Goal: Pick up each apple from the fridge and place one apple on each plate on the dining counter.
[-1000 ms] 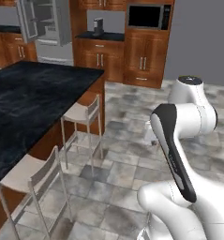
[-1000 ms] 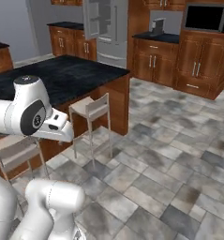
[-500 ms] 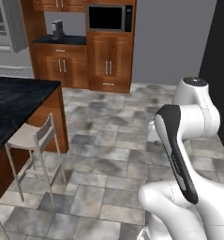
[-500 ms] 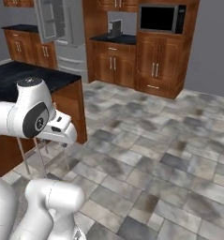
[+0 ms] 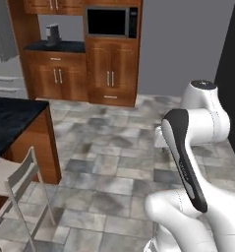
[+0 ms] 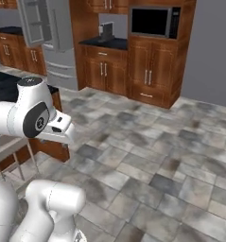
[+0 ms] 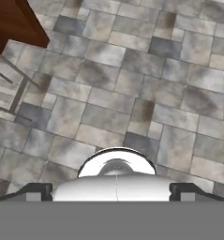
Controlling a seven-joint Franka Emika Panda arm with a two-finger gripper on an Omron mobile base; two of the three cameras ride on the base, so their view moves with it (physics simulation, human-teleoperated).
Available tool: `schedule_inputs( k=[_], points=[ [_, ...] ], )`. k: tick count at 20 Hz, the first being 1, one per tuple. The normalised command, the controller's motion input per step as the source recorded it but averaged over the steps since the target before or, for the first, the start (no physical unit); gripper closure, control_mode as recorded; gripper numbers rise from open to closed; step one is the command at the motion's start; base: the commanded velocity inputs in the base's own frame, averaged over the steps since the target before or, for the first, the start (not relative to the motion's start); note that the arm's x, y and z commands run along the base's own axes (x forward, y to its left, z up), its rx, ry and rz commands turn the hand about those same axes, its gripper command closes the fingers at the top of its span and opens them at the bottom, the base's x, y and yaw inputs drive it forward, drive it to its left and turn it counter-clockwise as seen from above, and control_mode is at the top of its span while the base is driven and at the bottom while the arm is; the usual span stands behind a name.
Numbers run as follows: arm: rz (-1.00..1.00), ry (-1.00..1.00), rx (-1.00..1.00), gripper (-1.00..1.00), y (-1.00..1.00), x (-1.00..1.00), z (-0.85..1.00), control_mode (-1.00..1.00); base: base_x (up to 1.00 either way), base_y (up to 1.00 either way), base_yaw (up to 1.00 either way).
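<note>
Swinging right with the base, both base views are losing the dining counter [image 5: 11, 118] while the fridge [image 6: 48, 38] is nearing; the gripper [image 7: 111, 191] is hanging spread and empty.

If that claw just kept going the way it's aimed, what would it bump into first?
Most likely the grey stone-tiled floor. The gripper points down at bare tiles, jaws wide and empty; the stool and the counter's wood base sit off to one side.

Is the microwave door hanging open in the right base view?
No, the microwave sits flush in the wooden cabinet with its dark door shut.
</note>
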Motion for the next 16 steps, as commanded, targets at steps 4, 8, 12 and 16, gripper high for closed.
schedule_inputs(
  k=[4,8,12,16],
  points=[
    [0.00,0.00,0.00,-1.00,0.00,0.00,0.00,1.00,1.00,-0.44,0.04],
    [0.00,0.00,0.00,-1.00,0.00,0.00,0.00,1.00,1.00,-0.36,0.09],
    [0.00,0.00,0.00,-1.00,0.00,0.00,0.00,1.00,1.00,-0.08,0.17],
    [0.00,0.00,0.00,-1.00,0.00,0.00,0.00,1.00,1.00,0.00,0.27]
  ],
)
